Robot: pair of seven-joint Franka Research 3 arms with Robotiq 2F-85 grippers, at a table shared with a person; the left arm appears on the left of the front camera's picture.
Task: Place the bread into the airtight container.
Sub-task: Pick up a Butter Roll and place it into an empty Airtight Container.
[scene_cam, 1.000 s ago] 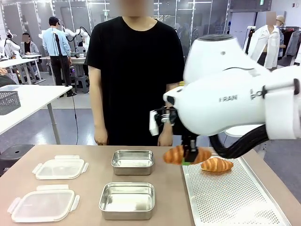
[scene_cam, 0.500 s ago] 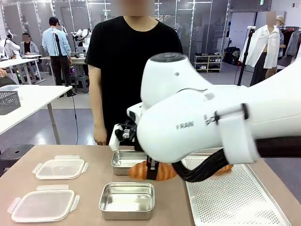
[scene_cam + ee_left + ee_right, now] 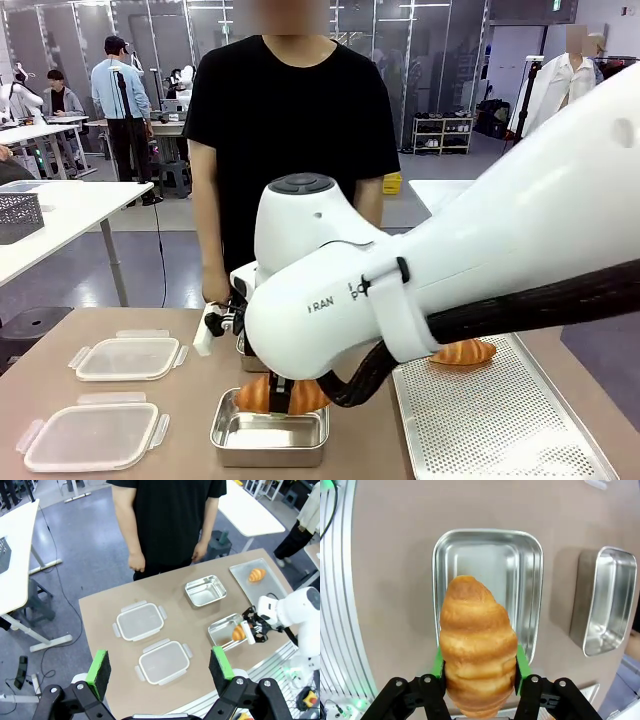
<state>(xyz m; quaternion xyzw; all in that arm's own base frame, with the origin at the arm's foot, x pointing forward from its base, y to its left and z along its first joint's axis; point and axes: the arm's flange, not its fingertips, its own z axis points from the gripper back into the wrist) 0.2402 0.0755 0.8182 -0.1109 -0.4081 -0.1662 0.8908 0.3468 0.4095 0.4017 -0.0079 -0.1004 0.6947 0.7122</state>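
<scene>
My right gripper point(image 3: 281, 396) is shut on a golden croissant point(image 3: 262, 394), the bread, and holds it just above the near steel container point(image 3: 270, 436). In the right wrist view the bread point(image 3: 477, 640) sits clamped between the green pads point(image 3: 438, 663), over the near edge of that open container point(image 3: 487, 555). The left wrist view, from high above the table, has the same bread point(image 3: 239, 632) at the container point(image 3: 222, 629). My left gripper point(image 3: 159, 669) is open and holds nothing.
A second croissant point(image 3: 462, 352) lies on the perforated tray point(image 3: 500, 425) at the right. Another steel container point(image 3: 205, 590) stands farther back. Two clear lids point(image 3: 128, 357) point(image 3: 92, 436) lie at the left. A person point(image 3: 290, 150) stands at the far edge, arms down.
My right arm has swept left from the tray with the bread in its grip, and now hangs over the near container. Everything else on the table is where it was.
</scene>
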